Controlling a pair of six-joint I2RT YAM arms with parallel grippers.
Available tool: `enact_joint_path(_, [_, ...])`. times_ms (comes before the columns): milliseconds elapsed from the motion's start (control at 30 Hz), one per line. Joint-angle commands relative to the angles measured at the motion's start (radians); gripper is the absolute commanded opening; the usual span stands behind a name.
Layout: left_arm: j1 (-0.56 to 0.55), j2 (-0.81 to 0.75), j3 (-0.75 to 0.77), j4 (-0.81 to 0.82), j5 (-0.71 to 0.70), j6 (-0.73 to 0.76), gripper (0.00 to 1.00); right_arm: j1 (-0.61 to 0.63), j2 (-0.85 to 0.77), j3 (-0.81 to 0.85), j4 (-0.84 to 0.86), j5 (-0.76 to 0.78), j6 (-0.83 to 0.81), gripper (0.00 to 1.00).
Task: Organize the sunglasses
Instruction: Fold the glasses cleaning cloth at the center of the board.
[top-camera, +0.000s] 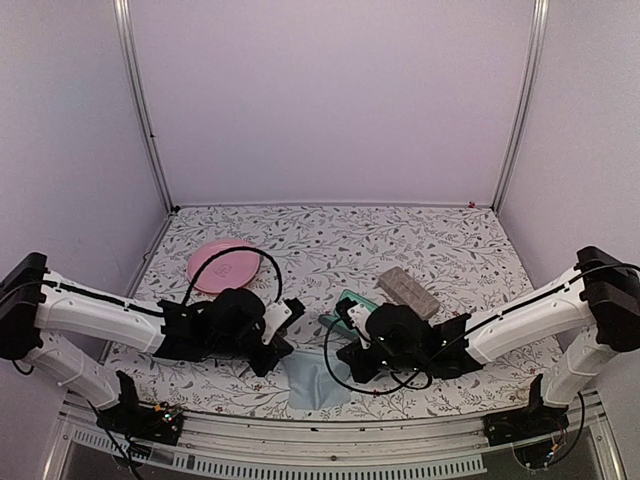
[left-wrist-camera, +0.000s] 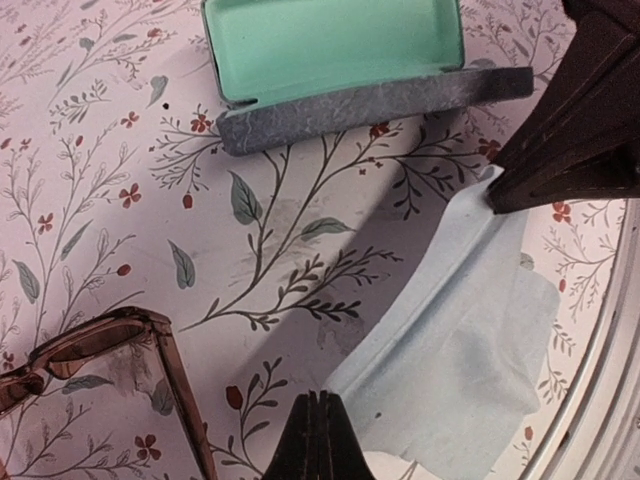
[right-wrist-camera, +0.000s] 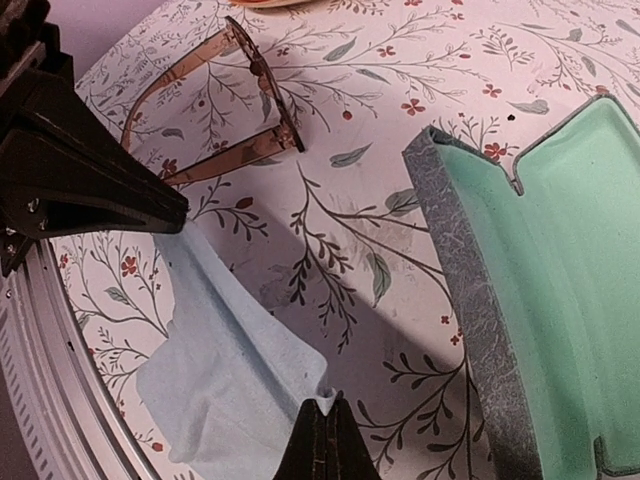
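- A pair of sunglasses with a slim, translucent brownish-pink frame (left-wrist-camera: 95, 345) lies on the white table cover printed with leafy sprigs and small red flowers (top-camera: 330, 240). Nothing touches it.
- The left gripper (left-wrist-camera: 318, 435) has its dark fingers pressed together. Their tips meet one corner of a pale blue cloth (left-wrist-camera: 470, 340) and seem to pinch it.
- In the left wrist view the glasses sit just to the left of those fingers, apart from them, with one temple arm running down beside them.
- The right gripper (right-wrist-camera: 325, 440) is likewise closed, nipping the cloth's other corner. A raised fold runs across the cloth between the two sets of tips.
- From the right wrist, the glasses lie beyond the cloth and the left gripper, well clear of the right fingers.
- An oblong blue-grey case with mint-green lining (right-wrist-camera: 540, 280) lies open, behind the cloth.
- Farther back are a round pink plate (top-camera: 225, 265) and a closed grey-brown case (top-camera: 408, 290).
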Motion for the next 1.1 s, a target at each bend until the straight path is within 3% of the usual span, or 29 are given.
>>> enact_joint_path(0, [0.046, 0.057, 0.016, 0.038, 0.028, 0.067, 0.00, -0.031, 0.045, 0.043, 0.006, -0.033, -0.085, 0.00])
enact_joint_path(500, [0.090, 0.094, 0.037, 0.043, 0.069, 0.128, 0.00, -0.069, 0.135, 0.157, -0.091, -0.080, -0.236, 0.00])
enact_joint_path(1067, [0.067, 0.019, -0.027, 0.075, 0.167, 0.093, 0.00, -0.069, 0.080, 0.086, -0.089, -0.130, -0.260, 0.00])
